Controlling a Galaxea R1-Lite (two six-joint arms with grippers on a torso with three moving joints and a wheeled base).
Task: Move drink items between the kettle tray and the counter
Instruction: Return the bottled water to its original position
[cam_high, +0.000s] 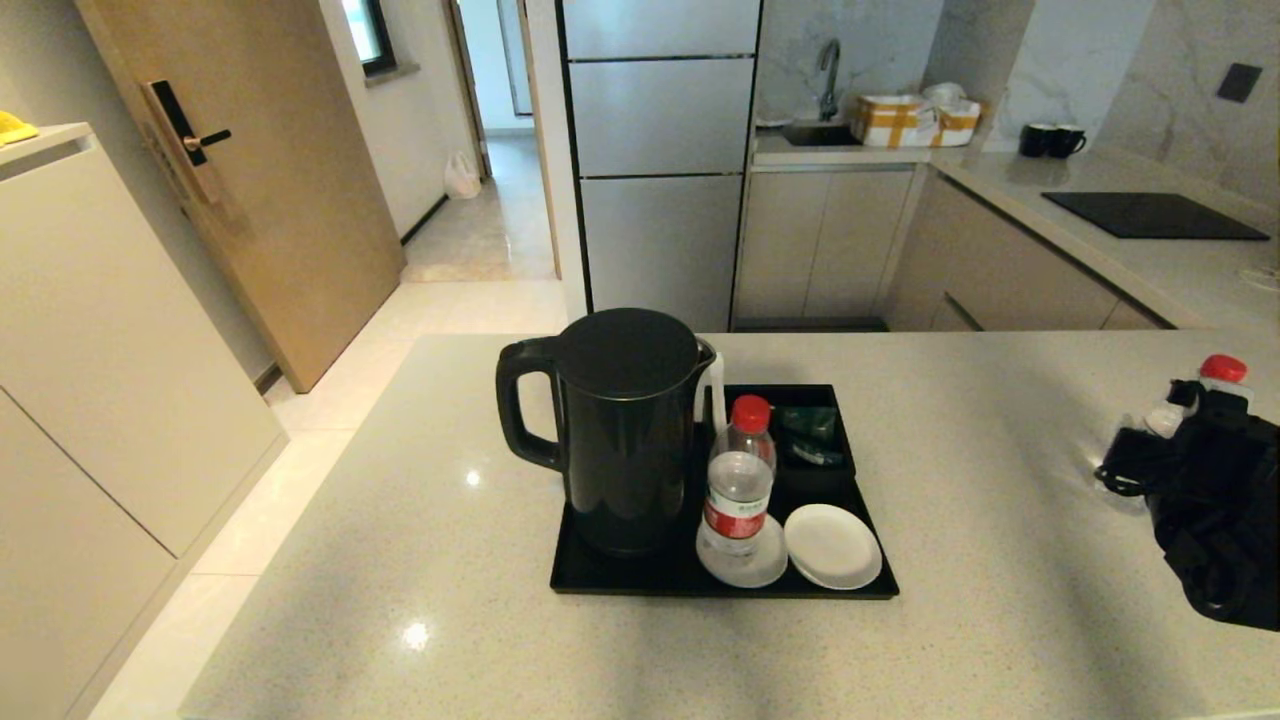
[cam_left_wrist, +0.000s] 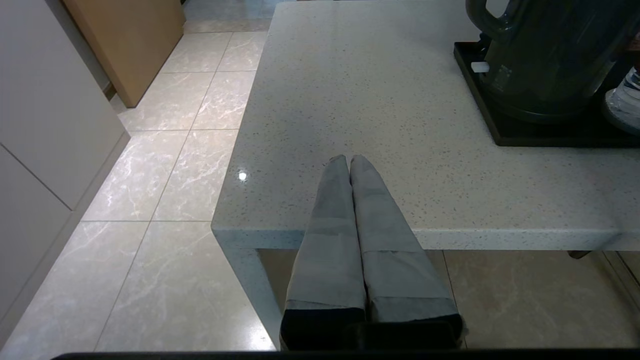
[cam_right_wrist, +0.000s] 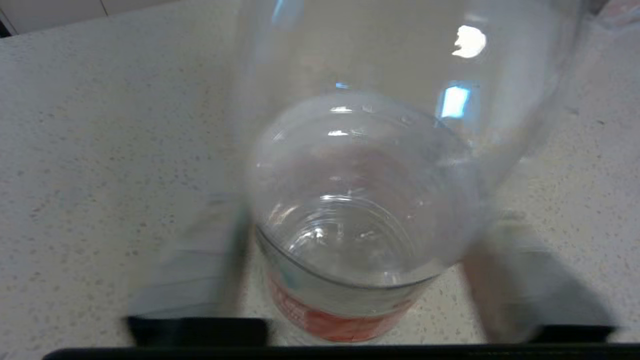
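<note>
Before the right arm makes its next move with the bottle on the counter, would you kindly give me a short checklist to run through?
1. Right tool is at the counter bottle: ok.
2. Firm hold on that bottle: cannot tell.
3. Counter bottle upright, red cap on: ok.
4. Landing spot on the tray: ok. The tray bottle stands on one saucer, and the white saucer beside it has nothing on it.
5. Kettle upright on the tray, lid on: ok.
6. Left tool shut, parked at the near edge of the counter, away from the tray: ok.
</note>
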